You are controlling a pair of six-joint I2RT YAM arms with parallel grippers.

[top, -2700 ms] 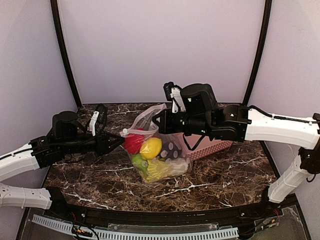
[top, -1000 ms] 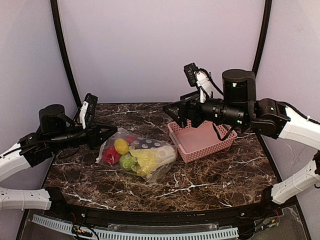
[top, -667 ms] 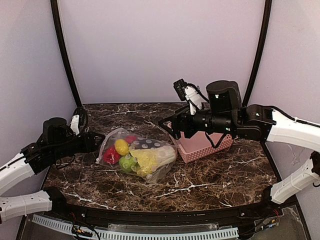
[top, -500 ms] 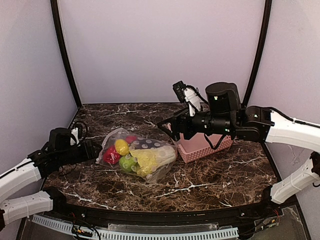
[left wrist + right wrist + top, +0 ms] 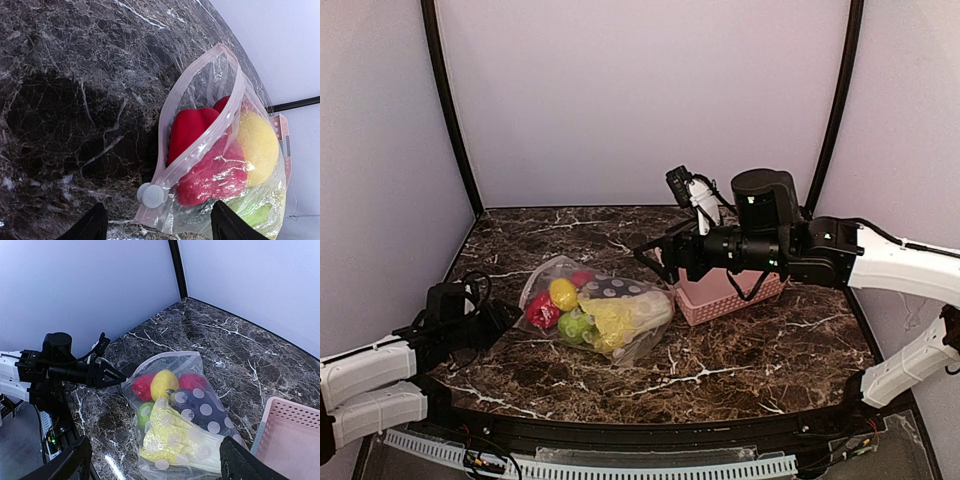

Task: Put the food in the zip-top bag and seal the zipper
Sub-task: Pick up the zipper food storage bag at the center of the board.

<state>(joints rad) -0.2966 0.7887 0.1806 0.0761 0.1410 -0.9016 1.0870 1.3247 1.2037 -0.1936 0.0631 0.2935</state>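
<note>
Food [image 5: 563,293] fills the dotted zip-top bag [image 5: 620,290].

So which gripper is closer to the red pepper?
Left. The left gripper sits low just beside the pepper end of the bag; the right gripper hovers at the far end, by the basket.

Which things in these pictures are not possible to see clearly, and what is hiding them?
Zipper: left wrist view, wrinkled shiny plastic; whether it is sealed all along cannot be told.
Basket inside: top view, the right arm covers part; right wrist view, the frame edge cuts it.
Green piece: left wrist view, behind the red pepper, partly covered by a gripper finger and shiny plastic.
</note>
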